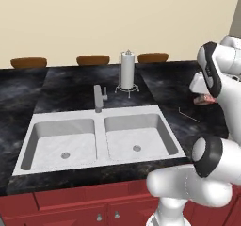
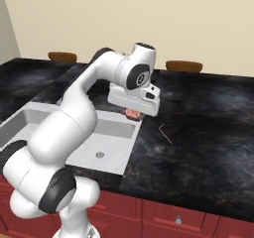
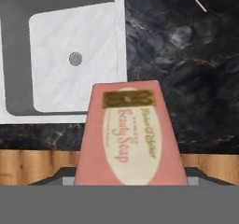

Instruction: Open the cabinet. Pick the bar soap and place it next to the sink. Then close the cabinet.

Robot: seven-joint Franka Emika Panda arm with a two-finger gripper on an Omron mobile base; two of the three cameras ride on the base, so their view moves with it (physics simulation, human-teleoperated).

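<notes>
Bar soap (image 3: 127, 134) fills the lower centre of the hand view, a pink wrapped bar with a cream oval label (script reads roughly "Beauty Soap") and a gold band near its top. Its lower end is cut off by the bottom of that view, so the fingertips and their contact with the bar cannot be seen. In the right base view a small pink patch of the soap (image 2: 133, 113) peeks out under the white hand, over the black marbled tabletop (image 2: 198, 133) just beside the sink's (image 2: 106, 155) right rim. In the left base view the soap (image 1: 205, 100) is a pink sliver at 3 o'clock, mostly hidden behind the arm's wrist.

Jaws: clamped on the bar soap, judging by the bar sitting fixed along the hand's axis above the tabletop; the fingers themselves are hidden in all three views. Whether the bar touches the tabletop I cannot tell.

Gripper (image 2: 133, 114) is largely masked by the hand body.

Other items: double-basin sink (image 1: 99, 140) with faucet (image 1: 98, 98) at its back edge; paper towel holder (image 1: 127, 74) at 12 o'clock from the faucet's right; thin pale line mark (image 2: 165, 134) on the tabletop right of the hand. Red lower drawers (image 2: 173, 214) are cut off by the bottom edge.
</notes>
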